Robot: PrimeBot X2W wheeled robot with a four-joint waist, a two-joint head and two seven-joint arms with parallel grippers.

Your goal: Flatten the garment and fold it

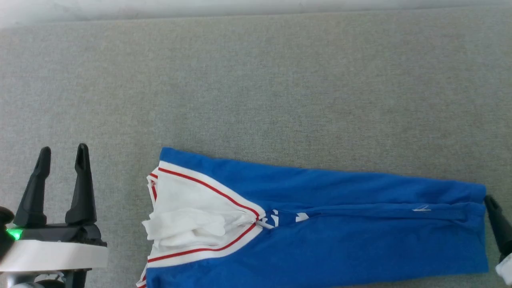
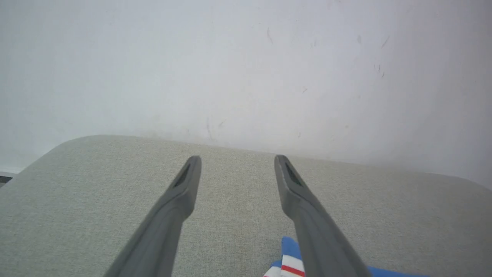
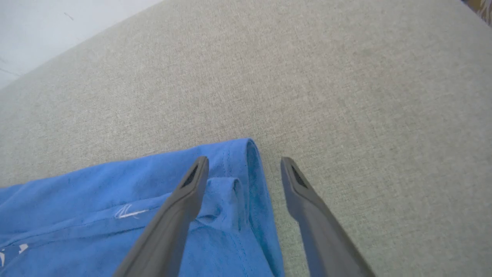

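Loads of open grey fabric surface (image 1: 256,80) from 9 round through 12 to 3 o'clock, nothing on it till the wall (image 1: 160,6) at 12. Only obstacle is the shirt (image 1: 360,240), a long folded strip running from 8 to 4. There's a bare gap between it and the left gripper (image 1: 64,149) at 8. The right gripper (image 3: 244,165) straddles its hem at 4.
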